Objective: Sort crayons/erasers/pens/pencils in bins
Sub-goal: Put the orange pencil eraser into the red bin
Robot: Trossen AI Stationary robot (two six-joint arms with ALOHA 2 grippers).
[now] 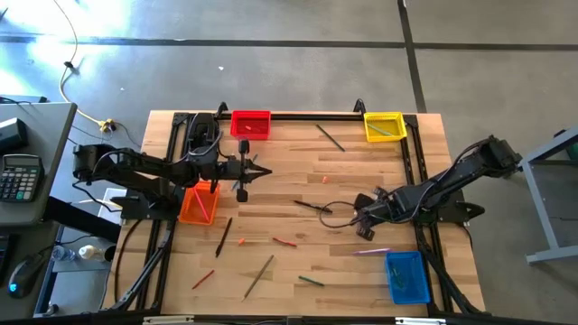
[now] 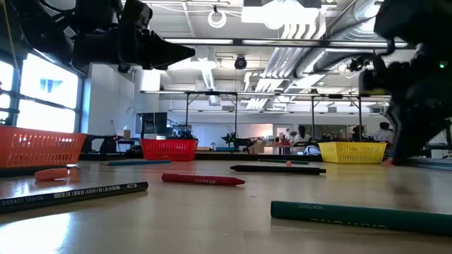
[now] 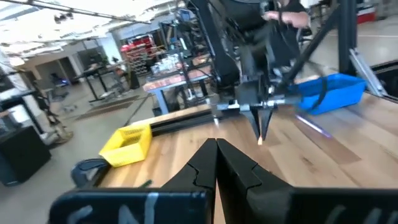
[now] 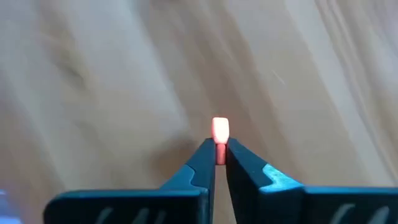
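My right gripper (image 1: 359, 221) is at the table's right-centre, pointing down, shut on a tiny pink-orange eraser (image 4: 220, 130); it also shows in the left wrist view (image 3: 260, 134). My left gripper (image 1: 260, 171) is shut and empty, held level above the table just right of the orange bin (image 1: 199, 202). The red bin (image 1: 251, 124) and yellow bin (image 1: 384, 125) stand at the far edge, and the blue bin (image 1: 407, 276) at the near right. Pens, pencils and crayons lie flat across the table. My right gripper pinches the eraser's upper end between its two fingertips, so the lower part sticks out past them. The fingers come from above, pointing down. Whether the eraser is clear of the table I cannot tell.
A black pen (image 1: 312, 207) lies just left of my right gripper and a pink pen (image 1: 370, 252) just near of it. Another black pen (image 1: 224, 236), red crayons (image 1: 284, 242), pencils (image 1: 258, 276) and a loose eraser (image 1: 325, 180) lie about.
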